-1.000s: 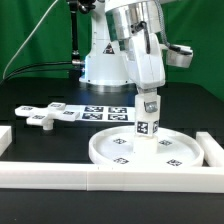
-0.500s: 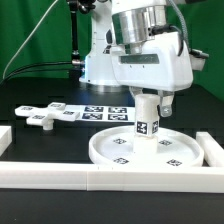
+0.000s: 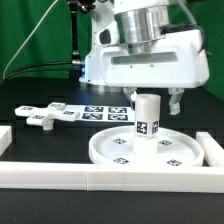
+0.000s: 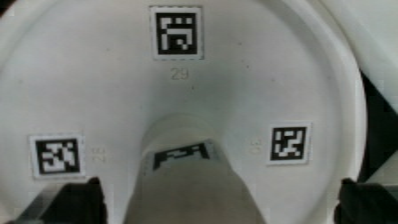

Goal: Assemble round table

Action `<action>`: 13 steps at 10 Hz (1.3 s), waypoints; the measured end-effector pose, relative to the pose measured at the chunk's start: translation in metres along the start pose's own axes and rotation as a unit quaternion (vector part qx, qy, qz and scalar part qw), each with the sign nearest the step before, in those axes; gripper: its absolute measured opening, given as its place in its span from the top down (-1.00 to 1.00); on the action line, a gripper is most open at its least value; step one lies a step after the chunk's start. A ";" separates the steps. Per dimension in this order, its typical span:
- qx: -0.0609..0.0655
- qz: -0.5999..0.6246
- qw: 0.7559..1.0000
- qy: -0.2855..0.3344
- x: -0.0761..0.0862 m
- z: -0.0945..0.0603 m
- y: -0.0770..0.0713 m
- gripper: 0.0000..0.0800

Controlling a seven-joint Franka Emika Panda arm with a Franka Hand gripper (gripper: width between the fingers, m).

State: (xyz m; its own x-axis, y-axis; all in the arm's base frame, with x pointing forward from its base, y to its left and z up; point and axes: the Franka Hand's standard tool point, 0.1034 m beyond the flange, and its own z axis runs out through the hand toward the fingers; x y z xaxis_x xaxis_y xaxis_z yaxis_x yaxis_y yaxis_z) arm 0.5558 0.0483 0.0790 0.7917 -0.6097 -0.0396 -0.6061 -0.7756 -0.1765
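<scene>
Leg (image 3: 148,120) upright at centre of disc (image 3: 105,152), hand (image 3: 154,100) open.
Jaws straddle the leg top without contact; the leg apparently stands unaided in the disc. Cross-shaped foot (image 3: 45,116) lies apart on the surface (image 3: 50,145).

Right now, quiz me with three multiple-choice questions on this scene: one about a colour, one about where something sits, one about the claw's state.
1. The cross piece is: A red, B white, C blue.
2. The leg stands: A on the cross piece, B on a shelf, C upright on the round disc.
3. The claw is: A open, B shut on the leg, C shut on the disc.
Answers: B, it is white like the other parts; C, its base rests in the disc's middle; A, the fingers stand apart on either side of the leg's top.
</scene>
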 end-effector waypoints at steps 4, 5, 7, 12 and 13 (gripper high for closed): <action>-0.001 -0.124 0.992 0.001 0.001 0.000 0.002 -0.62; -0.002 -0.166 0.986 0.001 0.001 0.000 0.002 -0.62; -0.006 -0.236 0.972 -0.004 0.000 0.000 0.002 -0.62; -0.024 -0.428 0.903 -0.004 0.003 0.000 0.000 -0.62; -0.024 -0.458 0.888 -0.005 0.003 0.001 0.002 -0.62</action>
State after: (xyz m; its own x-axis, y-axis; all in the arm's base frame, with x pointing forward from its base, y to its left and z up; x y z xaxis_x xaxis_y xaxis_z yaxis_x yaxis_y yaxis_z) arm 0.5574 0.0453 0.0780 0.9548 0.2835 0.0894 0.2916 -0.9517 -0.0966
